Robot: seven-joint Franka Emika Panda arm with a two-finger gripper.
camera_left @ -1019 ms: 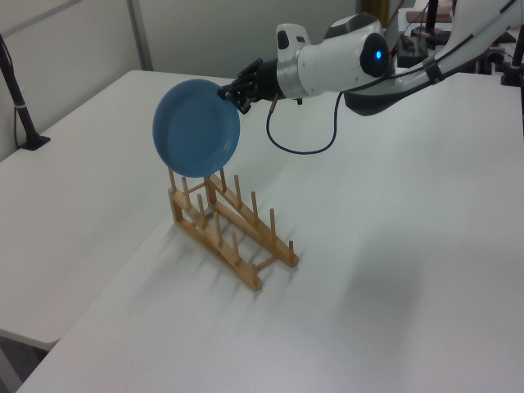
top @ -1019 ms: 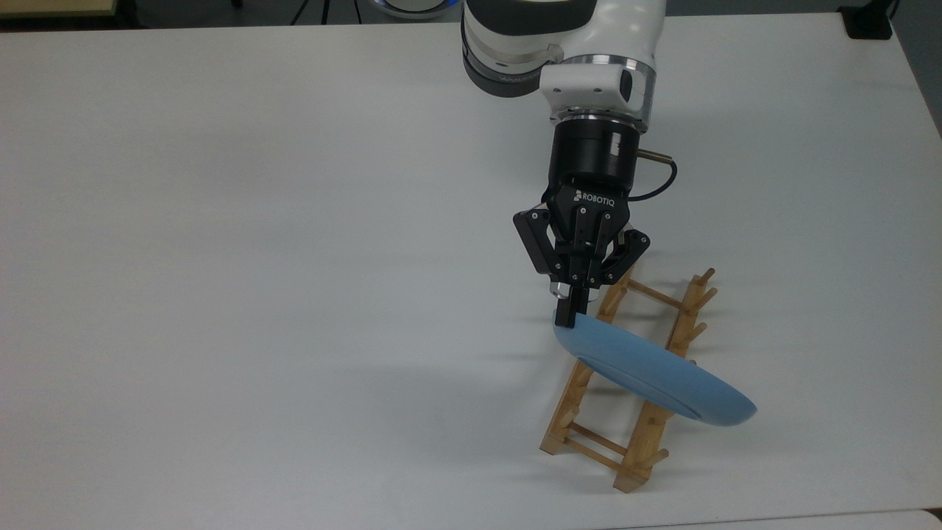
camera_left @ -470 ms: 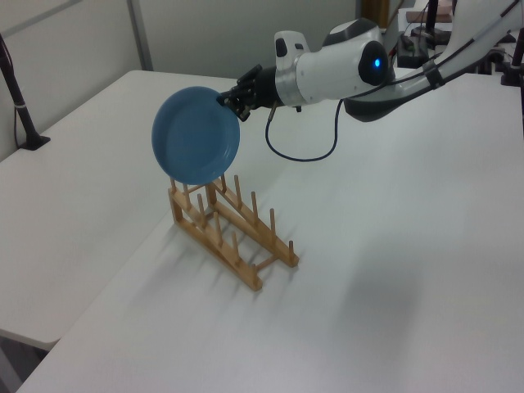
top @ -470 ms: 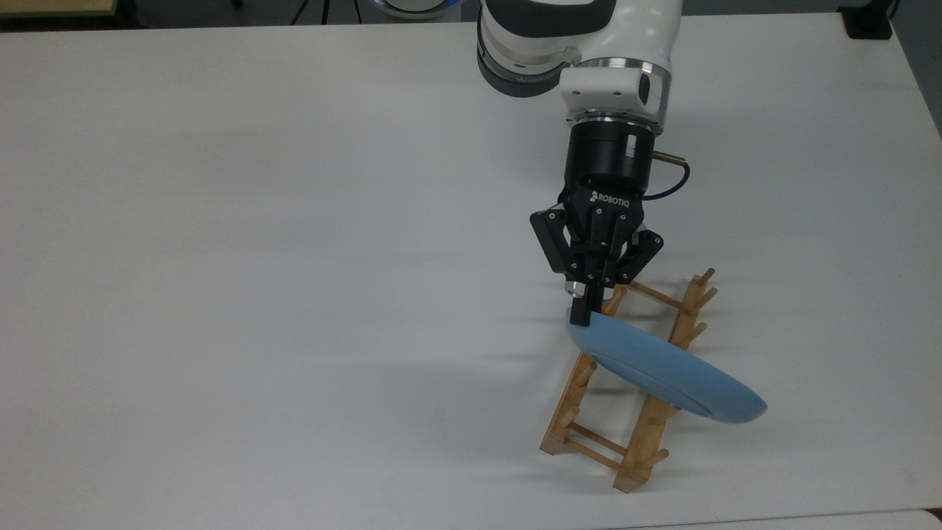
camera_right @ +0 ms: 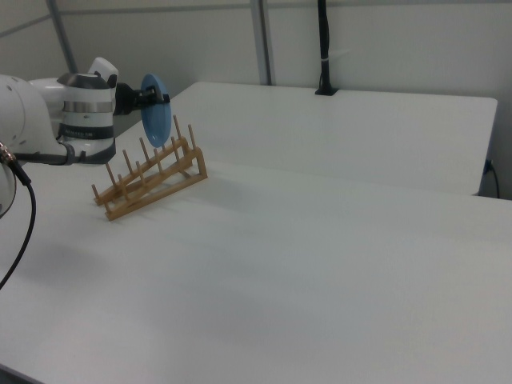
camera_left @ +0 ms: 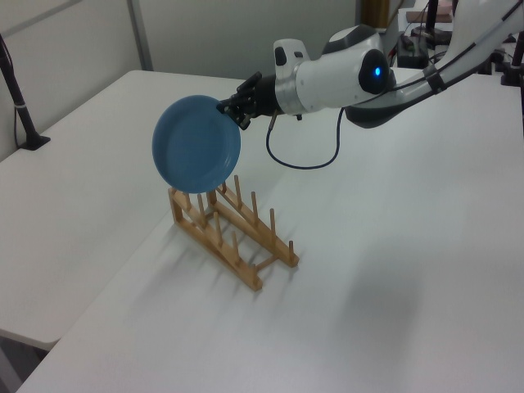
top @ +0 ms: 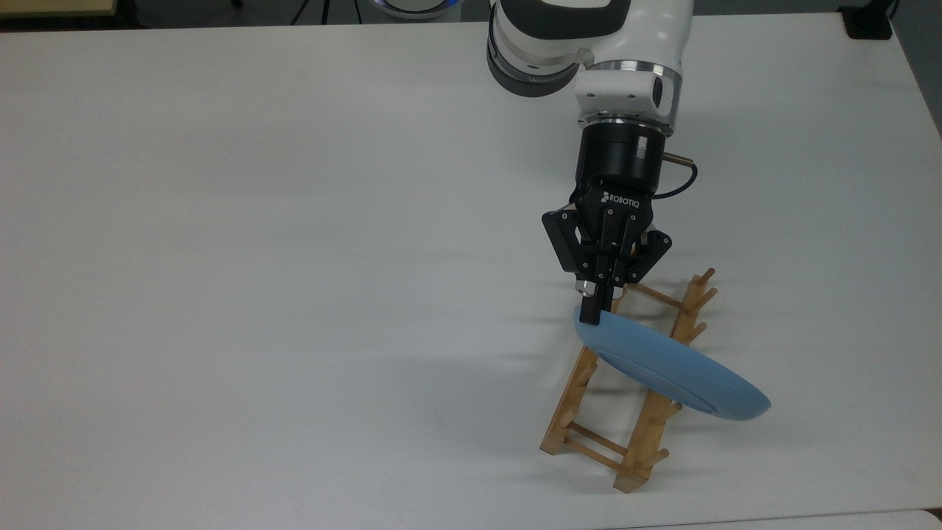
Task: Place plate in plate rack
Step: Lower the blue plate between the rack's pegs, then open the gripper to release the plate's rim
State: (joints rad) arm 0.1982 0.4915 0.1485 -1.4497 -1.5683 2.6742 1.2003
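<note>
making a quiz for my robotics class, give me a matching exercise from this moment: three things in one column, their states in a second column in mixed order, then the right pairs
Things
1. plate
2. plate rack
3. gripper

States
A. standing on the white table, no plate between its pegs
B. jaws shut on a rim
C. held on edge in the air above the rack

Pairs: 1-C, 2-A, 3-B
</note>
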